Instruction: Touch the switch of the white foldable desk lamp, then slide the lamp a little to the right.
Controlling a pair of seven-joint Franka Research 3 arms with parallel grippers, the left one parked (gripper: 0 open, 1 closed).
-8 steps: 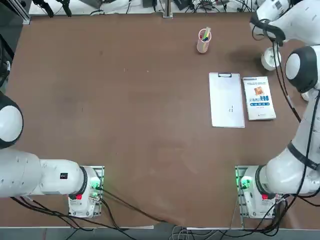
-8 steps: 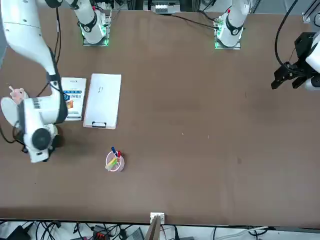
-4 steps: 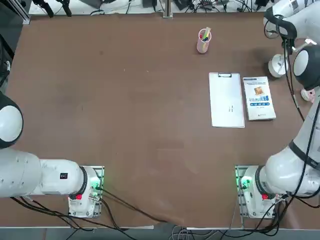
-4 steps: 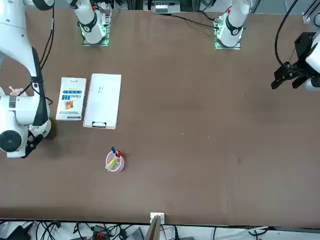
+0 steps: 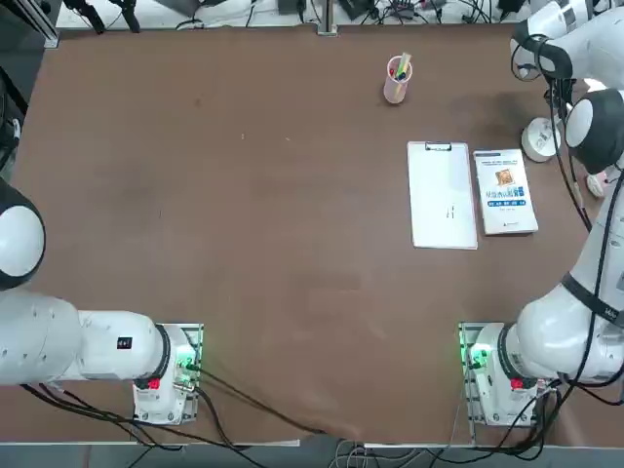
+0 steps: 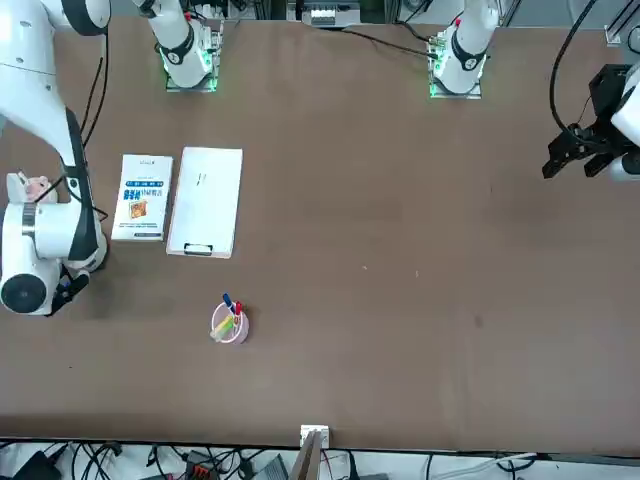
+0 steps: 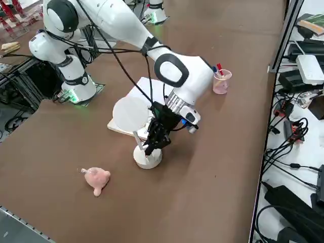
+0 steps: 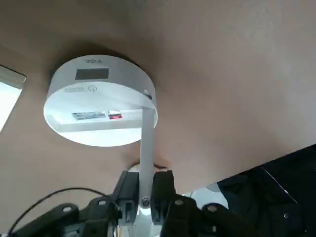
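Note:
The white foldable desk lamp stands near the table's right edge, beside the booklet. Its round disc base [image 5: 539, 139] [image 7: 147, 157] rests on the table, and the flat head [image 7: 130, 114] sits above it. In the wrist view the base [image 8: 98, 106] shows a small power mark [image 8: 92, 89], and the thin slanted arm [image 8: 146, 133] runs down between my fingers. My right gripper [image 8: 145, 190] [image 7: 152, 142] is shut on that thin arm, low over the base. In the front view my own arm hides the lamp.
A pink toy [image 7: 97, 178] lies on the table just beyond the lamp toward the right edge. A booklet [image 5: 505, 190] and a white clipboard [image 5: 442, 195] lie left of the lamp. The pink pen cup [image 5: 397, 80] stands farther back.
My right arm and the lamp have shifted to the right and a little toward the robot's side. The grip has stayed shut throughout.

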